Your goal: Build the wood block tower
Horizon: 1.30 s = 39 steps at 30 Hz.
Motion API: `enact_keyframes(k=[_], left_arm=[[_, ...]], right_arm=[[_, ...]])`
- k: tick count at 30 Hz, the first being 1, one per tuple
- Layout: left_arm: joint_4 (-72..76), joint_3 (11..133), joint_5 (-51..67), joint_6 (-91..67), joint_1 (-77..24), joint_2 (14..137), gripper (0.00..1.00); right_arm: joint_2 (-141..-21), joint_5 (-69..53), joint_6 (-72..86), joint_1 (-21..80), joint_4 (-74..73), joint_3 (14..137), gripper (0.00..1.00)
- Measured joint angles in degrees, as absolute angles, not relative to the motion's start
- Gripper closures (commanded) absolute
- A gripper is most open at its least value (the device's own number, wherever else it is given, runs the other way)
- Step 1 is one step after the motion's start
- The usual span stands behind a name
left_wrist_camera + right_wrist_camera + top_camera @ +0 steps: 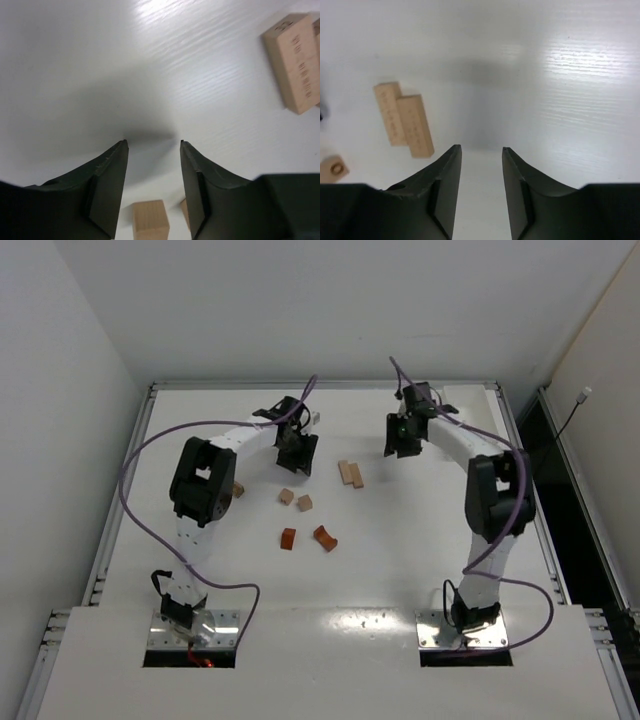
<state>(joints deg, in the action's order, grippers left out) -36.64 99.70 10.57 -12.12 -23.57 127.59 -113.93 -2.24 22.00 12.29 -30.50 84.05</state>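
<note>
Near far edge (320, 386), left hand (152, 145), right hand (481, 148) parted, blocks (304, 503) mid-table.

All the blocks lie directly on the table (400, 570). A pair of bars (350, 474) lies side by side, touching, near the middle. To their left and nearer sit two cubes (287, 496), close together. Nearer still lie a small block (288, 538) and, right of it, an arch piece (325, 538). A lone block (238, 489) lies further left, beside the left arm (203, 480).
</note>
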Motion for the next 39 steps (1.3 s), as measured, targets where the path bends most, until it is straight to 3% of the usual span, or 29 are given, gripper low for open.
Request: enact_keyframes(k=[5, 8, 13, 18, 28, 33, 39], left_arm=[[-36.9, 95.4, 11.7, -10.9, -22.0, 124.0, 0.63], [-36.8, 95.2, 14.8, -9.3, -20.9, 122.8, 0.63], [-36.8, 94.7, 20.4, -7.2, -18.1, 120.6, 0.63], [-36.8, 94.5, 22.4, -6.4, -16.0, 120.3, 0.63], [-37.0, 94.5, 22.9, -6.2, -15.0, 120.3, 0.63], [-37.0, 94.5, 22.9, -6.2, -14.1, 120.3, 0.63], [-37.2, 94.8, 23.0, -6.3, -12.9, 120.8, 0.63]], right_arm=[[-104.3, -17.2, 6.3, 9.8, -30.8, 79.0, 0.66], [-103.9, -28.4, -10.8, 11.6, -37.0, 79.7, 0.75], [-113.2, -37.3, -43.3, 13.7, -58.2, 92.0, 0.86], [-122.9, -37.4, -60.7, 13.8, -67.8, 102.9, 0.91], [-123.2, -31.5, -73.2, 16.6, -64.7, 94.3, 0.93], [-117.1, -29.2, -71.7, 19.2, -54.3, 82.2, 0.93], [-114.8, -27.2, -68.0, 21.3, -45.7, 80.1, 0.93]])
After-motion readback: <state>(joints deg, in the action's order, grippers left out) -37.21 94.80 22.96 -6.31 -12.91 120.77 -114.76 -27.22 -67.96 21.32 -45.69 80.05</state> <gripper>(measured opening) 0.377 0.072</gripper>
